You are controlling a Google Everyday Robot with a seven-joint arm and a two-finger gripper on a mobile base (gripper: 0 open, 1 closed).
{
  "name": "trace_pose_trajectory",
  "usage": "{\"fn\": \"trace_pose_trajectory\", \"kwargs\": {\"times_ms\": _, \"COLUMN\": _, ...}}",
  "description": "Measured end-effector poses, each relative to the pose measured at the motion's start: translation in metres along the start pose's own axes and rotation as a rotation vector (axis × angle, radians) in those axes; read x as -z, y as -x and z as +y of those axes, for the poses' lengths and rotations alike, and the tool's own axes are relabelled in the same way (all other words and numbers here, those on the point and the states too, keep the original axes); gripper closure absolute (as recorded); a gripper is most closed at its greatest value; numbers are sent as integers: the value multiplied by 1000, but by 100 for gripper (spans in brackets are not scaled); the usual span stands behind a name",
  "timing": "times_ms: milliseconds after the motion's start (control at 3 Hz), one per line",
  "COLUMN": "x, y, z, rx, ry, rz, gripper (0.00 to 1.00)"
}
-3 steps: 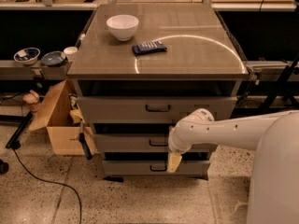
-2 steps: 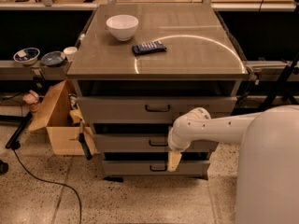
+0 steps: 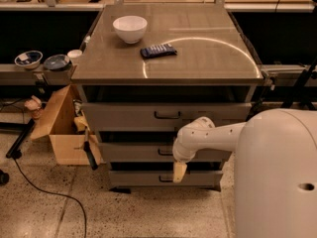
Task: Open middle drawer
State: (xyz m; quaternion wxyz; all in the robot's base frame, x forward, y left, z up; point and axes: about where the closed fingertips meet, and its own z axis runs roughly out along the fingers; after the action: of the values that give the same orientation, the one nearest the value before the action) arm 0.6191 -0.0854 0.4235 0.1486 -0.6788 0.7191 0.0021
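The middle drawer (image 3: 133,153) is a grey metal front with a small dark bar handle (image 3: 165,152), set between the top drawer (image 3: 124,116) and the bottom drawer (image 3: 138,178) of a grey cabinet. My white arm (image 3: 213,135) reaches in from the right across the drawer fronts. My gripper (image 3: 179,172) hangs down from the wrist, just right of and below the middle drawer's handle, in front of the bottom drawer's top edge. Its tan tip points at the floor. I cannot tell whether it touches the handle.
A white bowl (image 3: 130,28) and a dark blue packet (image 3: 158,50) lie on the cabinet top (image 3: 208,58). An open cardboard box (image 3: 62,133) stands left of the cabinet. Two bowls (image 3: 28,58) sit on a low shelf at left. A black cable (image 3: 44,187) runs over the floor.
My gripper has shifted slightly left, closer to the middle drawer's handle. My white arm body fills more of the right side. The drawers have not visibly moved.
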Motion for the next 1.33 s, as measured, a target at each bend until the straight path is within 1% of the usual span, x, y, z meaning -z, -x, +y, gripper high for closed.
{"fn": "trace_pose_trajectory", "kwargs": {"times_ms": 333, "x": -1, "y": 0, "z": 0, "rx": 0, "ry": 1, "rz": 0, "gripper": 0}}
{"fn": "trace_pose_trajectory", "kwargs": {"times_ms": 667, "x": -1, "y": 0, "z": 0, "rx": 0, "ry": 1, "rz": 0, "gripper": 14}}
{"fn": "trace_pose_trajectory", "kwargs": {"times_ms": 1000, "x": -1, "y": 0, "z": 0, "rx": 0, "ry": 1, "rz": 0, "gripper": 38}}
{"fn": "trace_pose_trajectory", "kwargs": {"times_ms": 1333, "x": -1, "y": 0, "z": 0, "rx": 0, "ry": 1, "rz": 0, "gripper": 69}}
